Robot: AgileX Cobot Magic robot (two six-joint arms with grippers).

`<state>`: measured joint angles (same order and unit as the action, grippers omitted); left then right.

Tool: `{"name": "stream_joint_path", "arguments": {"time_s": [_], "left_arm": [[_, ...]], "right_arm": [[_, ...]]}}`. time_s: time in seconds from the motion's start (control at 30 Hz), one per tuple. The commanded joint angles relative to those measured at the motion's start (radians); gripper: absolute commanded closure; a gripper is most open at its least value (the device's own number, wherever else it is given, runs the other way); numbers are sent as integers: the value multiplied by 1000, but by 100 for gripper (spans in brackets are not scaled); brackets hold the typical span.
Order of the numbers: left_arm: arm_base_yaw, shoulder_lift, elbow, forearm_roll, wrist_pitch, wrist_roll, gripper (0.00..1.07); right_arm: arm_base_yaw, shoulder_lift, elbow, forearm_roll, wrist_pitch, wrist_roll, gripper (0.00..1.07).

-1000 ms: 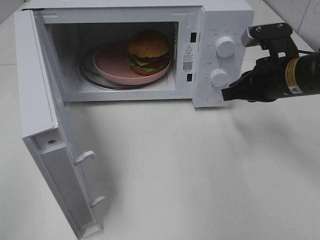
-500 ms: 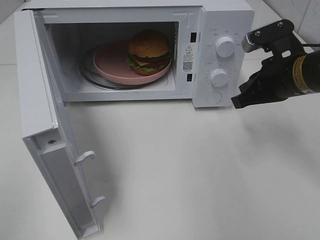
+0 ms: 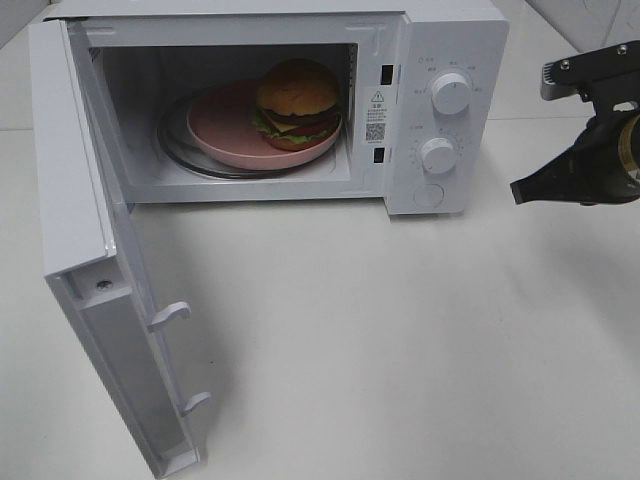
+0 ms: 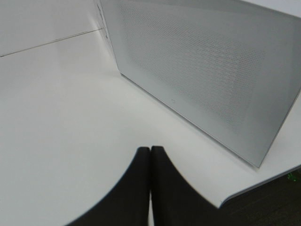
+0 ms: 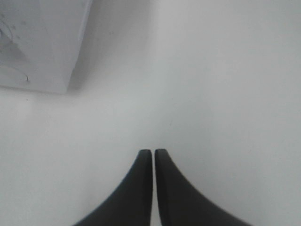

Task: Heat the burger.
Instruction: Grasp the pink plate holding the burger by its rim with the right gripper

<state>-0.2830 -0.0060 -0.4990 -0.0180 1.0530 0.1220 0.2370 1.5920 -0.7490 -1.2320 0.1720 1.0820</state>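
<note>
now the right gripper (image 3: 520,190) has pulled right, clear of the microwave (image 3: 450,40), jaws together, empty. the burger (image 3: 297,100) sits on the pink plate (image 3: 215,128) inside. only the left wrist view shows the left gripper (image 4: 150,148), likewise closed.

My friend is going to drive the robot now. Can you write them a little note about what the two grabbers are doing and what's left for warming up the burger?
Left gripper: shut, empty, above the table beside a white perforated panel.
Right gripper: shut, empty, in the air to the right of the microwave, touching nothing.
Burger: sits on the pink plate inside the microwave.
Done: burger is loaded.
Left: the door stands wide open, so close it, then probably set the knobs.
</note>
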Motion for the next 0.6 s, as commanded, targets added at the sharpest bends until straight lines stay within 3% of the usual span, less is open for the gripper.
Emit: {"name": "stream_joint_path", "arguments": {"time_s": [0.03, 0.07, 0.1, 0.17, 0.2, 0.23, 0.27, 0.3, 0.33, 0.37, 0.4, 0.43, 0.47, 0.5, 0.53, 0.6], "left_arm": [[1, -19, 2, 0, -13, -4, 106], [1, -19, 2, 0, -13, -4, 106], [1, -19, 2, 0, -13, -4, 106], [1, -19, 2, 0, -13, -4, 106], [1, -19, 2, 0, -13, -4, 106], [1, -19, 2, 0, -13, -4, 106], [1, -19, 2, 0, -13, -4, 106], [1, -19, 2, 0, -13, -4, 106], [1, -19, 2, 0, -13, -4, 106], [1, -19, 2, 0, -13, -4, 106], [1, -19, 2, 0, -13, -4, 106], [1, -19, 2, 0, -13, -4, 106], [1, -19, 2, 0, -13, -4, 106], [1, -19, 2, 0, -13, -4, 106], [1, -19, 2, 0, -13, -4, 106], [1, -19, 2, 0, -13, -4, 106]], "right_arm": [[-1, -9, -4, 260, 34, -258, 102], [-1, -9, -6, 356, 43, -349, 102], [-1, -9, -6, 356, 43, -349, 102], [-1, -9, -34, 856, 90, -799, 101], [-1, -9, -34, 856, 90, -799, 101], [-1, -9, -63, 1116, 158, -1015, 101], [-1, -9, -63, 1116, 158, -1015, 101], [-1, -9, -95, 1344, 251, -1271, 100], [-1, -9, -95, 1344, 251, -1271, 100], [-1, -9, -115, 1499, 340, -1438, 100], [-1, -9, -115, 1499, 340, -1438, 100], [-1, -9, -130, 1657, 424, -1611, 99], [-1, -9, -136, 1723, 448, -1669, 99], [-1, -9, -136, 1723, 448, -1669, 99], [-1, -9, -140, 1821, 485, -1785, 99], [-1, -9, -142, 1895, 511, -1854, 98]]}}
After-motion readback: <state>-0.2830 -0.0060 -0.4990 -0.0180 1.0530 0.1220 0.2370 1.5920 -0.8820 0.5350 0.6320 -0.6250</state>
